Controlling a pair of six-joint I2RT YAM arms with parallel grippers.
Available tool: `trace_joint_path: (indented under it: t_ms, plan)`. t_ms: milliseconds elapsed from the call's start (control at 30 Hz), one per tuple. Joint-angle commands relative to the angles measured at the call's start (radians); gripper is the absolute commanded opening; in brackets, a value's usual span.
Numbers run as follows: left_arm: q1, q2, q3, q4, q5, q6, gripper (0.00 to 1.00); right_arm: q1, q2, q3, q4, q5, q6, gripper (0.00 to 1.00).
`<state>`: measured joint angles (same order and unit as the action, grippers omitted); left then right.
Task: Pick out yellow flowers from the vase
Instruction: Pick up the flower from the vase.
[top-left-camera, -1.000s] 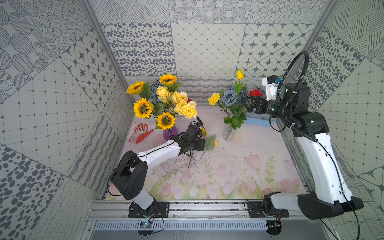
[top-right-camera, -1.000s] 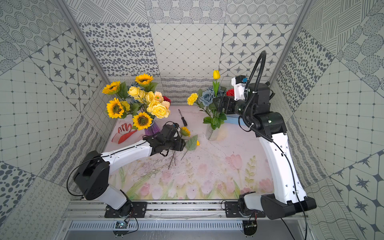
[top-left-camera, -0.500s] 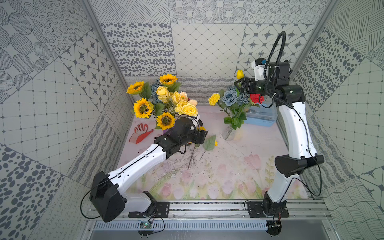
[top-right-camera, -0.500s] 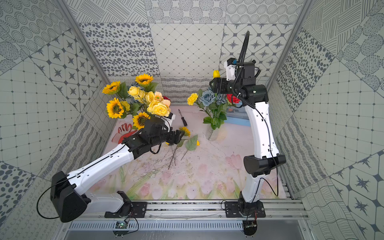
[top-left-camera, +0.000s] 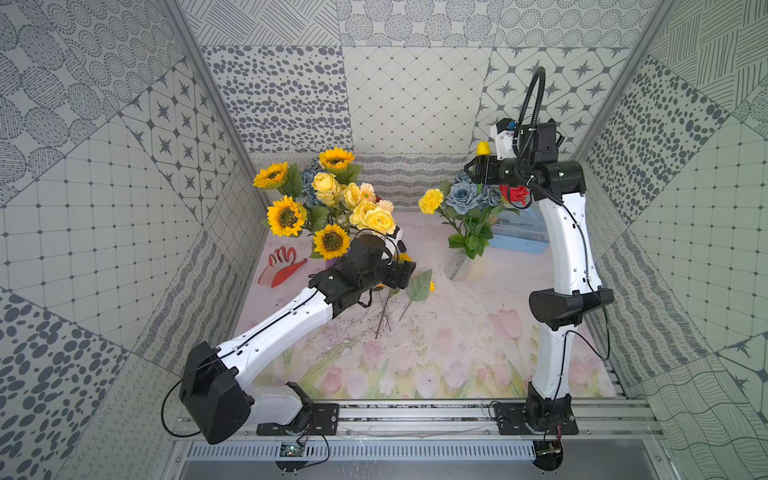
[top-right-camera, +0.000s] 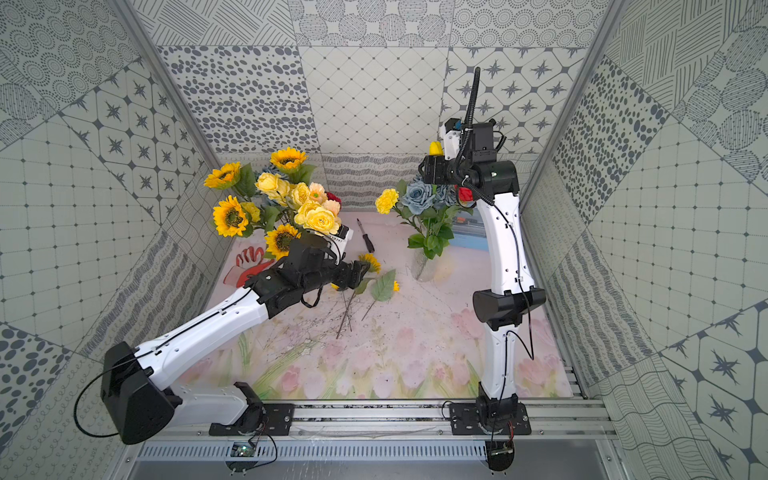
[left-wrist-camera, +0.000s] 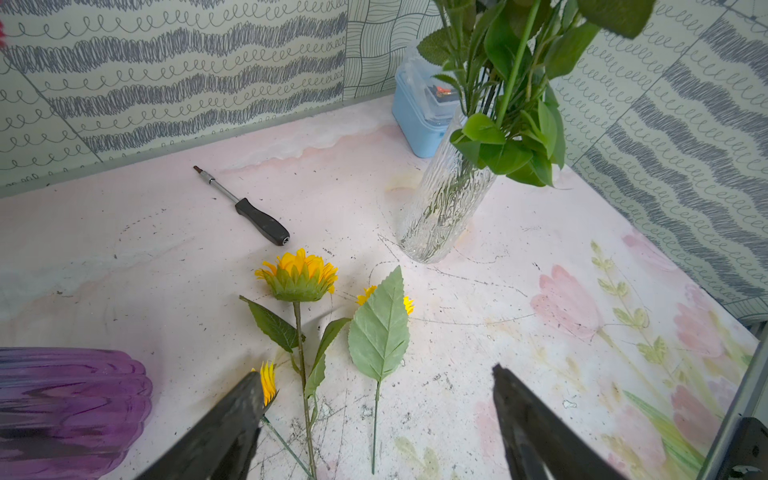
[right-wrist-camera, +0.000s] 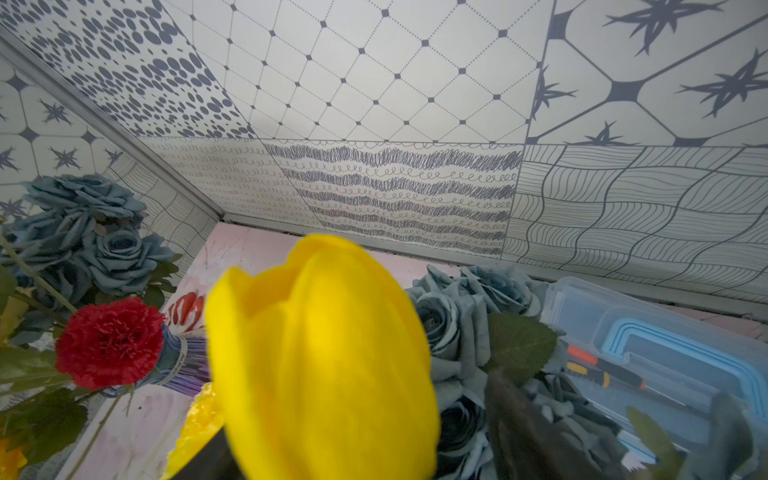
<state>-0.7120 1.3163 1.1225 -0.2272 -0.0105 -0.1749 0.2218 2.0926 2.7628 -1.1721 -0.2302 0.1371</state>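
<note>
Left to right: the purple vase holds sunflowers and yellow roses. Just beside it a loose sunflower lies flat on the mat. The left gripper hovers high above the mat, fingers apart and nothing between them. Farther right, the glass vase carries a yellow carnation, blue roses and, topmost, a yellow tulip. The right gripper stands level with the tulip, whose bloom fills the wrist view between the two fingers. They are closing but have not yet clamped on it. The step in hand is probably drawing out the tulip. It would go best with the grip on the stem just under the bloom, not on the petals. The pull should run straight up along the vase, slowly, so the roses stay in and the narrow glass does not tip.
</note>
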Motion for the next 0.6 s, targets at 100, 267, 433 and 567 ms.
trace_joint_path:
  t_ms: [100, 267, 433, 567]
  plan:
    - [0.003, 0.0, 0.004, 0.057, -0.015, 0.038, 0.87, 0.037, -0.003, 0.021, 0.009, 0.023, -0.032, 0.55]
    - [0.003, -0.011, -0.011, 0.06, -0.015, 0.039, 0.87, 0.044, -0.017, 0.012, 0.003, 0.011, -0.036, 0.42]
    - [0.004, -0.027, -0.019, 0.06, -0.019, 0.039, 0.86, 0.043, -0.028, 0.012, 0.002, 0.021, -0.039, 0.27]
    - [0.002, -0.045, -0.033, 0.065, -0.022, 0.037, 0.86, 0.044, -0.034, 0.012, -0.001, 0.026, -0.043, 0.13]
